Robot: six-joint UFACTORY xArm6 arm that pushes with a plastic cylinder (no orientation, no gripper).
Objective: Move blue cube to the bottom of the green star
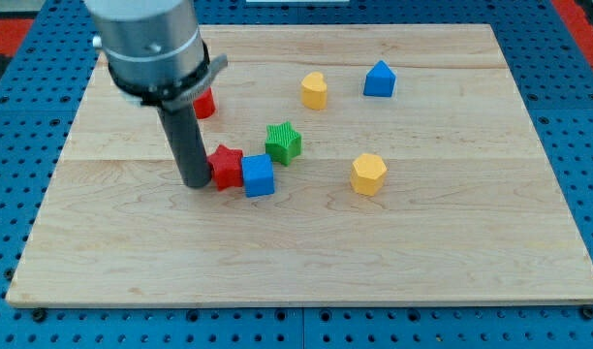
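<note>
The blue cube (259,175) sits near the board's middle, just below and to the left of the green star (284,142). A red star (226,165) touches the cube's left side. My tip (196,181) rests on the board right against the red star's left side, in line with the blue cube. The dark rod rises from the tip to the arm's grey body at the view's top left.
A red block (203,103) is partly hidden behind the rod. A yellow block (315,90) and a blue block with a peaked top (379,79) lie toward the view's top. A yellow hexagon (368,174) lies to the right. The wooden board (306,262) rests on a blue pegboard.
</note>
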